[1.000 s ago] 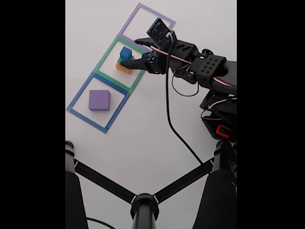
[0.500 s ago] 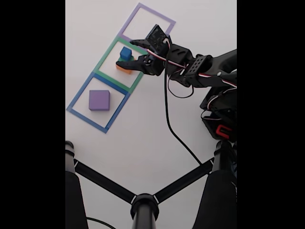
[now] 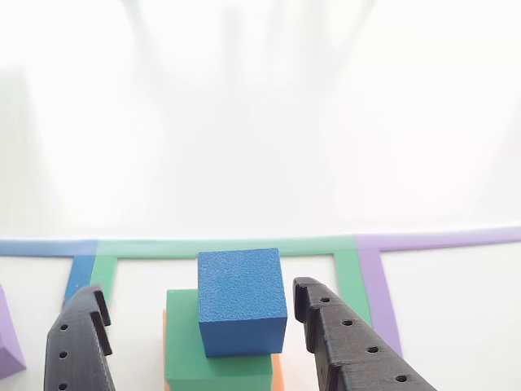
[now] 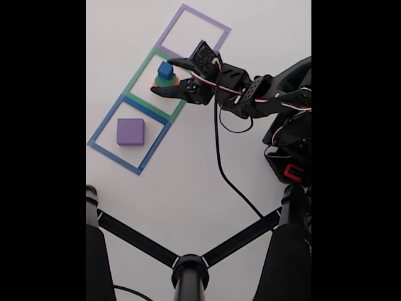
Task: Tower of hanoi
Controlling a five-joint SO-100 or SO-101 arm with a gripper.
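The tower of hanoi is in two parts. A blue cube [image 3: 241, 300] tops a green block [image 3: 216, 362], with an orange block [image 3: 278, 373] peeking out beneath; in the fixed view this stack [image 4: 165, 74] sits inside the green tape square. The flat purple block [image 4: 130, 132] lies alone in the blue tape square, and its corner [image 3: 6, 342] shows at the left edge of the other view. My gripper [image 4: 162, 76] is open, with one finger on each side of the stack. The fingers [image 3: 350, 342] flank the blue cube without touching it.
Three tape outlines run diagonally across the white table: purple [image 4: 203, 15], green [image 4: 138, 73] and blue [image 4: 105, 120]. A black cable [image 4: 220, 150] trails from the arm toward a black stand [image 4: 188, 266] at the bottom. The arm's base [image 4: 291, 150] is at the right.
The gripper has moved left over the green square, still open. Its fingers, earlier beside the stack, now straddle it. The blocks have not moved.
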